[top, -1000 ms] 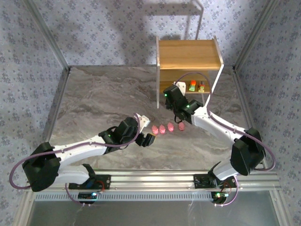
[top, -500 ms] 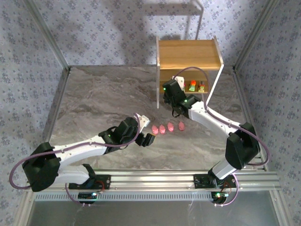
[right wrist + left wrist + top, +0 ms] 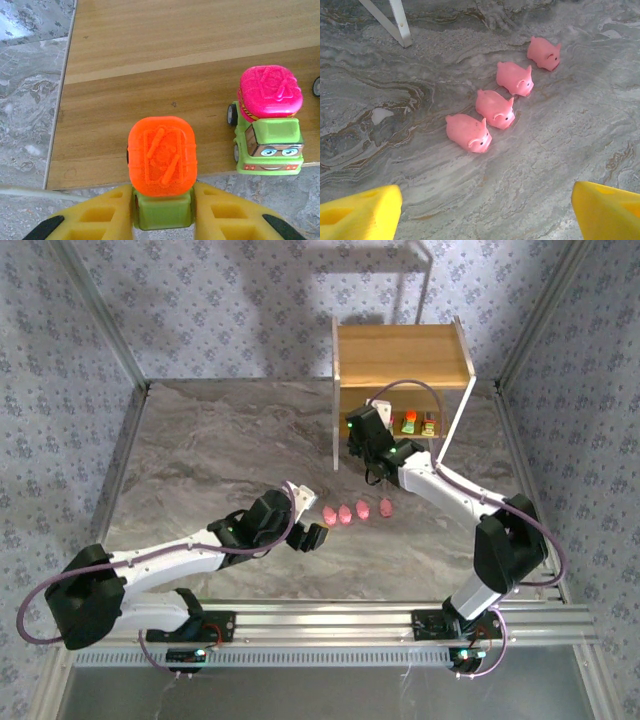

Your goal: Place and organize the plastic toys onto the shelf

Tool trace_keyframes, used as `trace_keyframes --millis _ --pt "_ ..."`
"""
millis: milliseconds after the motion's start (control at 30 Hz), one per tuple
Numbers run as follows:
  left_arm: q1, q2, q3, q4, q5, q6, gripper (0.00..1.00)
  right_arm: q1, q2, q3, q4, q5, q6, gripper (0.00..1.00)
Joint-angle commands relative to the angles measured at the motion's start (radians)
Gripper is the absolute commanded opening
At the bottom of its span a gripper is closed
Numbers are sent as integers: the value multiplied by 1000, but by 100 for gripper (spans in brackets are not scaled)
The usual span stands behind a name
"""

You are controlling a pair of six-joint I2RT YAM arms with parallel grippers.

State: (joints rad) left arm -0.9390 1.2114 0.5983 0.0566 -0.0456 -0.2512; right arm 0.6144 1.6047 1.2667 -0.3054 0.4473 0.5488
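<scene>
Grey marbled worktop [image 3: 220, 450], walled by blue-patterned paper [image 3: 230, 320], carries the wooden shelf [image 3: 400, 355] at the back, right of centre. Right claw [image 3: 162, 207] pinches an orange-topped truck [image 3: 161, 156] at its lower board's near edge, left of a pink-topped truck [image 3: 270, 95]. Left claw [image 3: 487, 210] hangs spread near four pink pigs [image 3: 495, 107] in a row.

A robot lab cell: aluminium rail [image 3: 320, 618], patterned backdrop walls [image 3: 200, 310], marble tabletop [image 3: 220, 450].

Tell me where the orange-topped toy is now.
In the right wrist view, the orange-topped toy sits clamped in the right gripper at the shelf's front edge, left of the pink-topped truck.
</scene>
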Motion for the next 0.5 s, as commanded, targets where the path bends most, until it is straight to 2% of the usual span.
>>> trace_keyframes --millis 0,467 --pt "-9 -19 0 14 -14 13 88 -11 18 31 16 0 -23 30" --pt "-9 -17 3 10 -18 16 88 -32 46 41 50 1 -49 30"
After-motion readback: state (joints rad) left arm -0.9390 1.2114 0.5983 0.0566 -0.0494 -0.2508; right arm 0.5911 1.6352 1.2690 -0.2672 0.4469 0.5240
